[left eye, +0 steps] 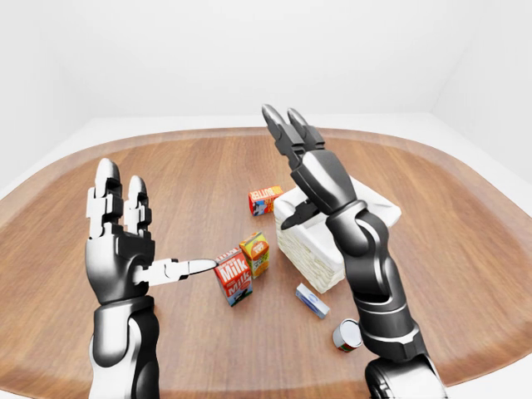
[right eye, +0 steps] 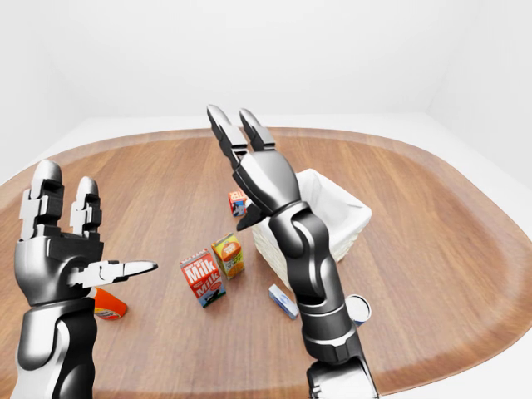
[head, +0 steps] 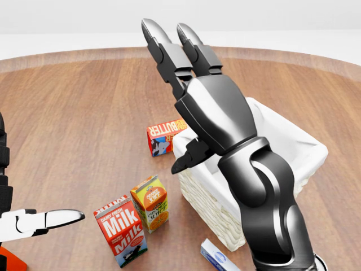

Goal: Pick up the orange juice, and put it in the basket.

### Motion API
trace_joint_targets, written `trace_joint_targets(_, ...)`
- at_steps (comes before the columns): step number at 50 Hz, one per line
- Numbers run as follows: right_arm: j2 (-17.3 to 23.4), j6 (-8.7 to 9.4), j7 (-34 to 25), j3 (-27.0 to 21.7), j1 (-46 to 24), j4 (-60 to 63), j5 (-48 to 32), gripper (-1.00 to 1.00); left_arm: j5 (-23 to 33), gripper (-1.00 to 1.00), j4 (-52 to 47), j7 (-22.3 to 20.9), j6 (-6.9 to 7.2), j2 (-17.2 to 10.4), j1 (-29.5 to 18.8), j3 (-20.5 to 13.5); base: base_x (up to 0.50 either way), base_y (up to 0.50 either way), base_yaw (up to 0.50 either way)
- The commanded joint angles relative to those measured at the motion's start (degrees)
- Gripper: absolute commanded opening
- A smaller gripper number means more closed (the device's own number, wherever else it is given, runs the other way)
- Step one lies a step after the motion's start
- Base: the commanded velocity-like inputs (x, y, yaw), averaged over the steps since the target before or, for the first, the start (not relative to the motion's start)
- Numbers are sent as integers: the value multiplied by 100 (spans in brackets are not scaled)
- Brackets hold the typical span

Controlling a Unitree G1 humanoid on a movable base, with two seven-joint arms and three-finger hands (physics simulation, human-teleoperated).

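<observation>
Right hand (head: 197,101) is up in the air, fingers (head: 161,42) spread straight, thumb sticking out to the left in head view, holding nothing. Palm and forearm cover the left part of the basket (head: 307,149) in that view; hand isn't touching the basket as far as I can tell. Left hand (left eye: 120,249) also raised and released, two fingers pointing up, thumb poking right toward the cartons but clear of them.

Orange juice (head: 150,202) stands upright on the wooden table (head: 84,113), just left of the basket's near corner w/ a small gap, and just beside the milk carton (head: 120,228), which sits lower-left of it in head view. Can't tell if the two cartons touch. OJ is below the right hand's thumb in head view, apart from it.

Butter box (head: 166,135) lies on its side above the OJ, close to the basket's upper-left corner. Basket is white woven, white lining, nothing seen inside it. A small blue-and-white box (head: 217,257) lies flat near the bottom edge, below the basket. A can (left eye: 347,336) sits by the right forearm in left-eye view. An orange item (right eye: 108,306) lies under the left hand in right-eye view; can't make out what it is.
</observation>
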State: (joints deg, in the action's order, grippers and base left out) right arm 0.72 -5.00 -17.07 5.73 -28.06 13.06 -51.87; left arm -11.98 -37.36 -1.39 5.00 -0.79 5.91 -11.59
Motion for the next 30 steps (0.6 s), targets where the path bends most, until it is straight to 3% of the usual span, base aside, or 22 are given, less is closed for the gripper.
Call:
trace_joint_targets(1,7,0,-349,38,-714,-813,-456,100,-14,100,4,7,0,-3,-4,-5,0,0,0)
trace_joint_targets(9,-53,0,-613,56,-1062,-1299,-626,100,-6,100,22,9,0,-2,-5,4,0,0,0)
trace_joint_targets(30,-39,0,-371,153,-1750,-3095,-1750,100,-4,100,32,22,0,-1,-8,14,0,0,0)
